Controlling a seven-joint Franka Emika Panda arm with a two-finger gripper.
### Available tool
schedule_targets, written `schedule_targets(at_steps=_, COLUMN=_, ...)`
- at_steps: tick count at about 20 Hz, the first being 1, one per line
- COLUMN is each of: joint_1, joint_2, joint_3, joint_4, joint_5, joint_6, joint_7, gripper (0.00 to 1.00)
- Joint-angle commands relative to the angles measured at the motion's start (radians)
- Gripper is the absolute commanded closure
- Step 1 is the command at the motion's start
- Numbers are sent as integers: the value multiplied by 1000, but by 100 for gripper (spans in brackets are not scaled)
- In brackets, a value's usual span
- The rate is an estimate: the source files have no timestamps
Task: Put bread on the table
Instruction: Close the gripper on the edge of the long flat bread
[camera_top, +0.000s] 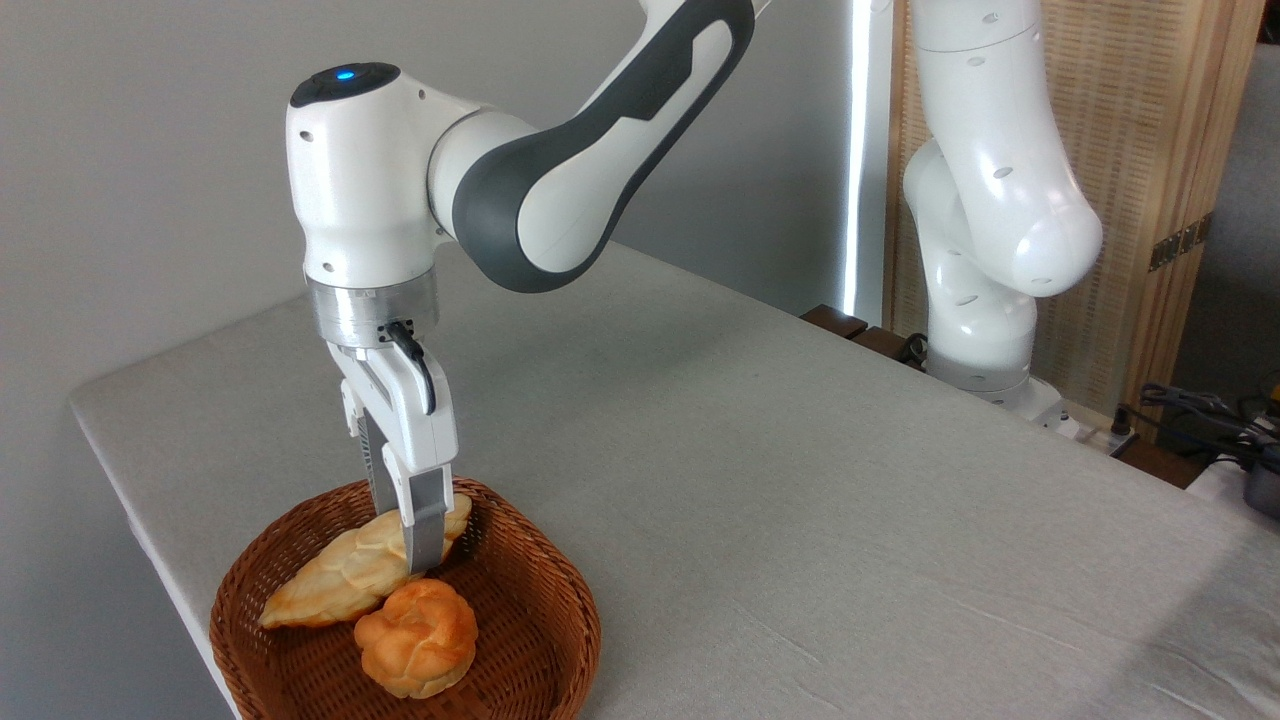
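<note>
On the table (760, 480), a broad light grey-beige surface, the cloth is bare across its middle and right, so there is plenty of room to set something down. The Panda arm (560, 190) reaches in from the right and bends down over the near left corner. There sits a round wicker basket (530, 640), holding 2 baked items. The bread (345, 580), long and leaf-shaped with a ridged top, lies tilted inside the basket, its lower tip near the left rim and its upper end toward the back. A small round bun (418, 637) rests just in front of it, touching or nearly so. The gripper (415, 545) is down at the bread's upper half, 1 finger visible across its near side; the tip of the other is hidden, so I cannot tell whether it has clamped. As I judge it, nothing of the task is finished: the bread is not yet out of the basket, and lifting, carrying and placing remain.
</note>
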Motion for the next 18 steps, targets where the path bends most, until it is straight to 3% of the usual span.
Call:
schedule_targets(at_steps=1, joint_1=5, joint_2=-5, joint_3=0, joint_4=0, joint_5=-11, joint_6=-16, joint_7=2, gripper=45)
schedule_targets(at_steps=16, joint_1=5, joint_2=-5, joint_3=0, joint_4=2, joint_5=-9, joint_6=-14, joint_7=4, gripper=45)
schedule_targets(at_steps=18, joint_1=5, joint_2=-5, joint_3=0, joint_4=2, joint_5=-9, joint_6=-13, joint_7=5, gripper=53)
